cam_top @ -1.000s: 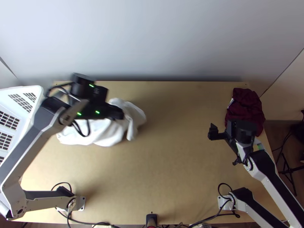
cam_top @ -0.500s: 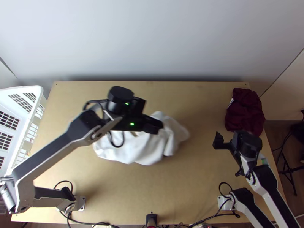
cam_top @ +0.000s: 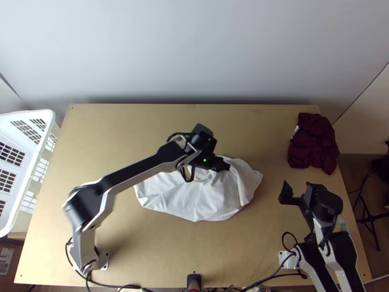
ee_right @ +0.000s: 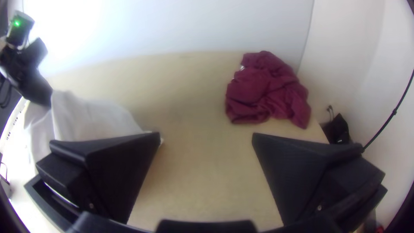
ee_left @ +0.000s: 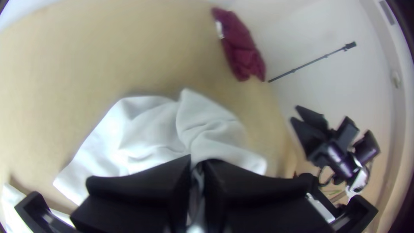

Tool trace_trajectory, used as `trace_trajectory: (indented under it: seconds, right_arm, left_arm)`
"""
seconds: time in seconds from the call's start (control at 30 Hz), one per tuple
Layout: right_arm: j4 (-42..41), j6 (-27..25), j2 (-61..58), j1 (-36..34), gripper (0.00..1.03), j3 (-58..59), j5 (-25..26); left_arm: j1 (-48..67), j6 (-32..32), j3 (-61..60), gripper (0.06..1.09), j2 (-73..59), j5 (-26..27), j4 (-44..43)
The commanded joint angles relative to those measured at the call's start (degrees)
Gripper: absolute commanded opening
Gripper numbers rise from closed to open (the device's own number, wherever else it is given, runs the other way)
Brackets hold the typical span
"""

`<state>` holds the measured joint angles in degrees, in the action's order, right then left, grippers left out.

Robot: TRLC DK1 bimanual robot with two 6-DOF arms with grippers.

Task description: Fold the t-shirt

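White t-shirt [cam_top: 209, 197] lay rumpled; left gripper [cam_top: 225, 167] pinched its far part between closed jaws; right gripper [cam_top: 297, 191], jaws spread apart, stood right of it.

lab-like robot workspace, two table-mounted arms [cam_top: 138, 169], wooden tabletop [cam_top: 121, 126], cables [cam_top: 272, 278], pale wall [cam_top: 194, 48]

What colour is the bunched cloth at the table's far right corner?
Maroon; clearest in the right wrist view.
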<state>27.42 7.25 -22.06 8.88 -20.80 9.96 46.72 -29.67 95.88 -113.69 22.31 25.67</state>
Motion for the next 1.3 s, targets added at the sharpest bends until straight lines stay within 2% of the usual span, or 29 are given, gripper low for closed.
trace_trajectory:
  seconds: [0.0,0.07,0.17,0.23,0.43,0.57,0.67,0.97,1.27]
  right_arm:
    - [1.94,-0.57,5.1,-0.36,0.99,0.05,-0.11]
    - [0.62,-0.65,4.66,-0.1,0.99,0.49,-0.64]
    - [-1.76,-0.65,1.41,-0.1,0.99,0.05,-2.92]
    - [-2.99,-0.21,-2.28,-0.18,0.99,-1.44,-4.51]
    - [-3.25,5.67,-18.8,0.26,0.99,-8.91,-10.57]
    - [-3.16,10.95,-25.57,7.99,0.99,-12.16,-12.68]
    - [-1.58,13.58,-28.21,9.75,0.99,-14.36,-18.66]
    - [4.84,11.39,-31.64,15.64,0.99,-15.06,-22.7]
    - [3.78,8.49,-37.61,15.81,0.95,-15.5,-22.79]
  left_arm:
    - [-5.41,2.34,2.65,0.69,-10.32,-2.18,5.09]
    - [-7.87,2.69,2.91,0.78,-9.8,-2.18,5.09]
    - [-11.65,2.07,4.41,1.0,-8.04,-1.83,7.55]
    - [-13.06,2.42,4.32,1.01,-4.96,-0.51,9.66]
    - [-14.64,3.04,3.79,1.02,5.5,-0.16,13.7]
    - [-14.81,3.22,0.63,1.02,11.65,0.37,14.14]
    - [-15.43,4.89,-2.98,1.02,16.13,0.28,14.14]
    - [-20.26,6.56,-12.03,1.02,25.53,-0.07,14.14]
    - [-21.85,6.56,-16.77,1.02,29.93,-1.3,13.62]
